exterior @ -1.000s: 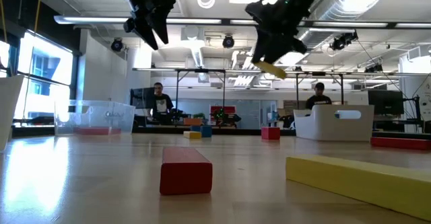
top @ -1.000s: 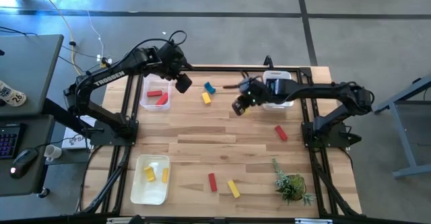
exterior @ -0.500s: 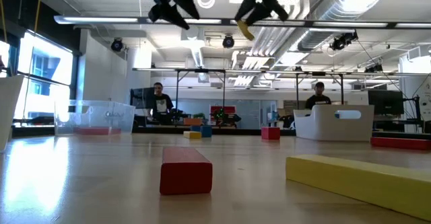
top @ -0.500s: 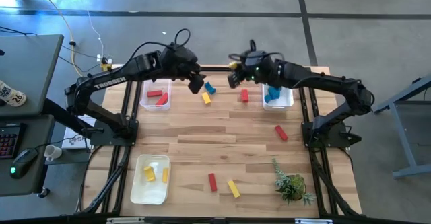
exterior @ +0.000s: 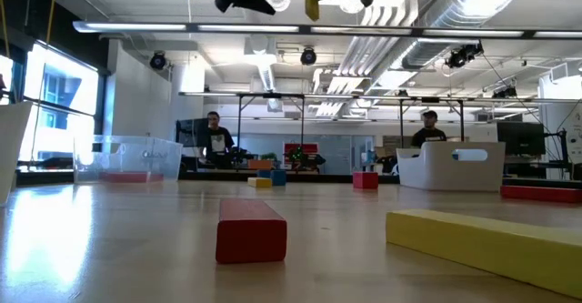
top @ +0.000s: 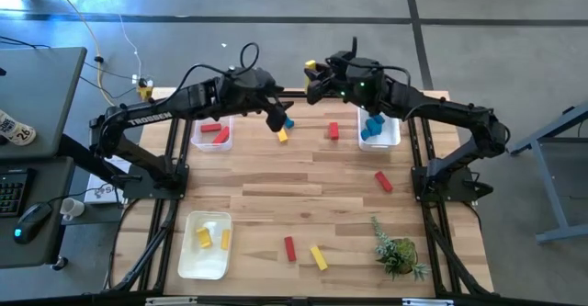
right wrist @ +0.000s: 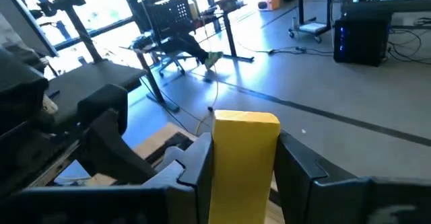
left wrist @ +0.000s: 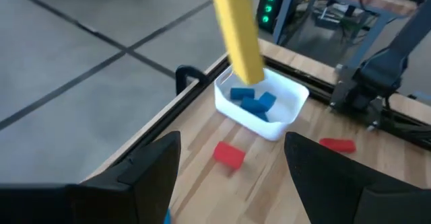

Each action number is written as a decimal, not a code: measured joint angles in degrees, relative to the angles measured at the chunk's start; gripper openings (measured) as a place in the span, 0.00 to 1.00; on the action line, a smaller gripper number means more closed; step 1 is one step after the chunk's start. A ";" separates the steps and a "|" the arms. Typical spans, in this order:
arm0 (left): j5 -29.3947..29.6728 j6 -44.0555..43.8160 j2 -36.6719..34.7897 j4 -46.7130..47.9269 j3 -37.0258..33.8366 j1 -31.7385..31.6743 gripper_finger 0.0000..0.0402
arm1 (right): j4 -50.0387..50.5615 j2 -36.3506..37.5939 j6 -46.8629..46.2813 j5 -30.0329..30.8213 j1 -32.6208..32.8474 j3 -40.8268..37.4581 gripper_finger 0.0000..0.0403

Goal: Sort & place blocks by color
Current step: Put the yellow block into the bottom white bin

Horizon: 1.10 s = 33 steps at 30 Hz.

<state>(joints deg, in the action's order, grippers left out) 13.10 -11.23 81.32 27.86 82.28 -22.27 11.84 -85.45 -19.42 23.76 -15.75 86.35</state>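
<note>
- A yellow block is pinched between the right tool's fingers, held high above the tabletop's far edge.
- The right arm stretches from the right side toward the far middle.
- The left tool hangs spread and empty near it, above a blue block and a yellow one.
- A white bin holds blue blocks.

yellow block between dark fingers, blue blocks, white bin
</note>
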 joint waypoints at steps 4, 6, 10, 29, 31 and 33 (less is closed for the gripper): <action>-0.01 0.89 0.00 -1.96 0.00 0.81 0.63 | -1.39 0.00 -0.63 -1.37 0.00 -0.02 0.24; -0.01 0.92 0.00 -3.34 0.00 1.06 0.63 | -1.72 0.00 -1.39 -3.49 0.00 -0.02 0.24; -0.02 0.93 0.00 -5.92 0.00 1.08 0.63 | -2.88 0.00 -1.53 -6.99 0.04 -0.02 0.24; 1.53 0.91 0.28 -12.07 0.00 1.00 0.63 | -8.30 -0.61 -1.21 -12.24 1.77 -0.04 0.24; 1.51 0.90 0.88 -12.53 0.02 0.90 0.63 | -9.25 -1.26 -1.12 -12.57 2.08 -0.04 0.24; 1.50 0.91 1.55 -12.90 0.01 0.74 0.63 | -9.55 -1.77 -1.09 -12.91 2.37 -0.04 0.24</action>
<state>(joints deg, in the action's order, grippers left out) 14.60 -10.33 82.87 14.96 82.29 -21.54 2.29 -87.22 -20.51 10.85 -13.38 86.30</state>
